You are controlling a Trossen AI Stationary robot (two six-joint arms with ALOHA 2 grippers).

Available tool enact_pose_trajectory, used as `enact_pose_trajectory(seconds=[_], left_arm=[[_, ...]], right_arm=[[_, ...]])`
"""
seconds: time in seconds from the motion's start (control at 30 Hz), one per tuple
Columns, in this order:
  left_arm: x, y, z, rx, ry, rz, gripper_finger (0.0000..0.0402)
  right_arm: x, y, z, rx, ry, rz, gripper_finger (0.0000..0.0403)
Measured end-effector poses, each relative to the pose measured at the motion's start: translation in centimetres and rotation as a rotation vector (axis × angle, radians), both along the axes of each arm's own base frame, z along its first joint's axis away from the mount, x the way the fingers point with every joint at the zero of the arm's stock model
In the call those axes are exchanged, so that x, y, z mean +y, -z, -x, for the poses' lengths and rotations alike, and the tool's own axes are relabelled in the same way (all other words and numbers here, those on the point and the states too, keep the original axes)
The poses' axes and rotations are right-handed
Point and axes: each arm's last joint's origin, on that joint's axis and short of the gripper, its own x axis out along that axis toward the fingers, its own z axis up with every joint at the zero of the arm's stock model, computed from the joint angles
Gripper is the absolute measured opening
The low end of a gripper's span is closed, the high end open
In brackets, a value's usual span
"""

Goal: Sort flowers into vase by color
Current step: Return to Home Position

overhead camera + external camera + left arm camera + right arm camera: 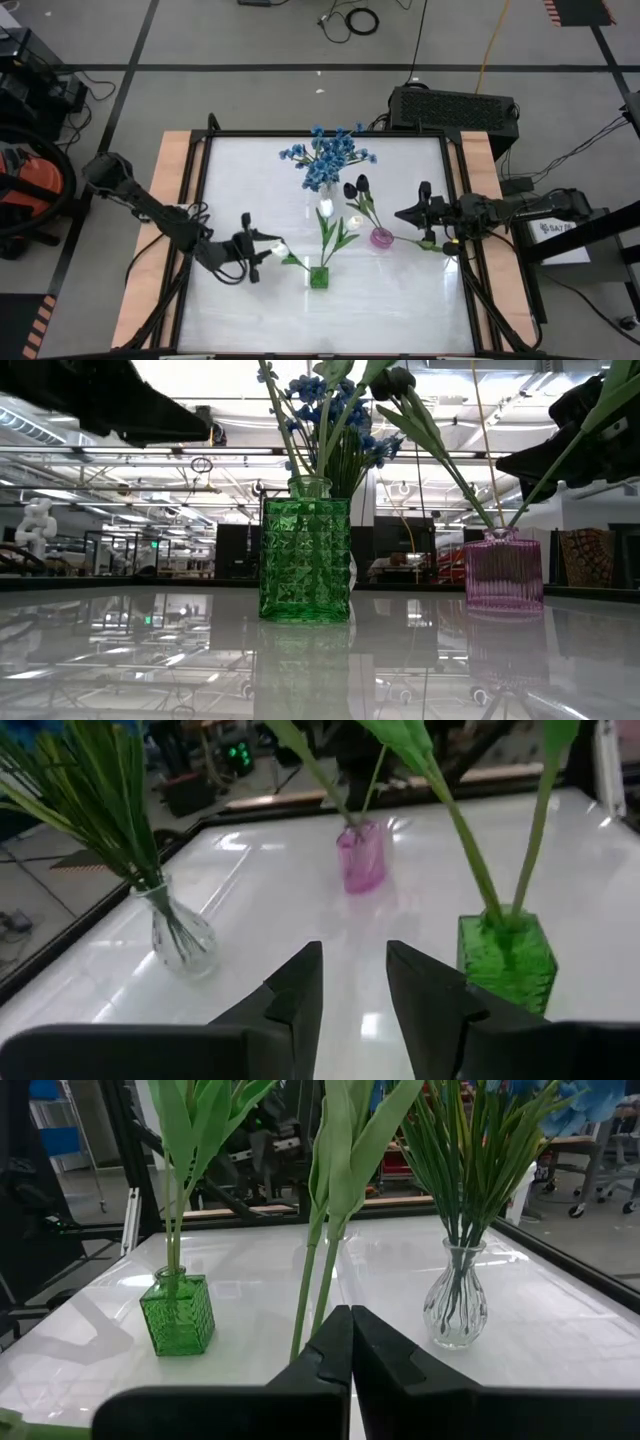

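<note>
Left gripper (355, 955) hovering beside the green vase (505, 955).
Its fingers (298, 992) gaping slightly, white tulips (325, 208) just ahead; right gripper (351, 1320) fingers pressing together.

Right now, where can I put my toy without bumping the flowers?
Bare table shows beside the blue flowers on the left arm's side, and in the corner beyond the green vase and pink vase, by the right gripper. Crowded: around the vases and left gripper.

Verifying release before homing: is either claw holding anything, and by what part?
Nothing held. Left claw is open, only table showing in its gap; right claw is shut and empty, green stems standing beyond it.
</note>
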Motion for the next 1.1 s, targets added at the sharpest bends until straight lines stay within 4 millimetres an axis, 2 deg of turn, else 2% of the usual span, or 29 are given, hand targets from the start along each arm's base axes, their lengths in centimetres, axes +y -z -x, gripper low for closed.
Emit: enact_pose_trajectory(seconds=[0.23,0.47,0.63,0.9,1.1], left_arm=[[3.0,1.6,0.9,-0.117,0.059,0.073,0.0079],[5.9,3.1,0.9,-0.106,0.122,0.121,0.0009],[6.8,3.9,1.4,-0.082,0.114,0.119,0.0009],[7.5,5.2,4.0,-0.139,0.145,0.155,0.0004],[7.6,5.1,4.1,-0.141,0.181,0.139,0.0004]], right_arm=[[0.0,-0.1,0.1,-0.01,-0.002,0.002,0.0],[0.0,0.2,0.1,0.018,-0.007,0.004,0.0],[0.0,0.4,0.1,0.037,-0.004,0.001,0.0],[0.0,0.3,0.1,0.035,-0.01,-0.007,0.0],[0.0,0.4,0.1,0.037,-0.011,-0.009,0.0]])
